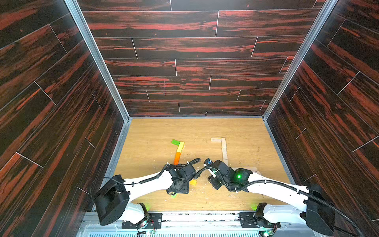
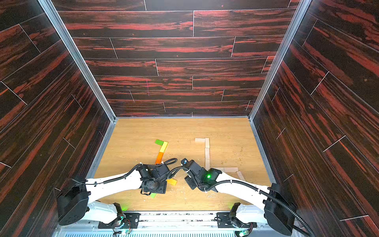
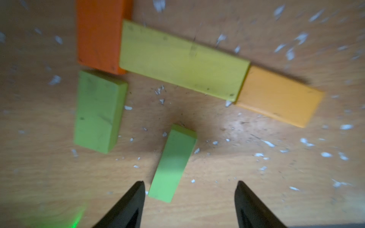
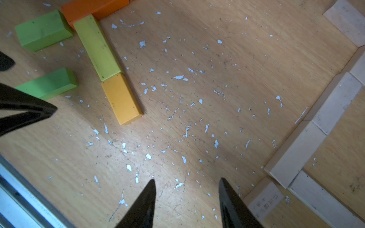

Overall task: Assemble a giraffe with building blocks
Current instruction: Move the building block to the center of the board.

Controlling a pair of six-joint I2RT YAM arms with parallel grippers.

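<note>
Three coloured building blocks run in a bent line in both top views, beyond the amber plank [image 1: 193,182] that peeks from under the left arm: an orange plank [image 1: 177,158], a far yellow plank [image 1: 180,146], a far green plank [image 1: 175,142]. Pale planks [image 1: 224,147] form an L well to the amber plank's right. Both grippers are hidden beneath the wrists there.

The blurred left wrist view shows five: the amber plank [image 3: 280,96] touching a yellow plank [image 3: 181,61] end to end, the orange plank [image 3: 98,35] against that one's other end, and two green planks [image 3: 98,112] apart from the amber plank. The left gripper [image 3: 190,185] stands wide and holds nothing; the nearer green plank [image 3: 173,163] has its end between the fingers, just beside one.

The right wrist view shows those five too, plus six pale planks [image 4: 296,154] well away from the amber plank [image 4: 122,98]. The right gripper [image 4: 187,180] hangs part open over bare table [image 4: 197,98], empty.
</note>
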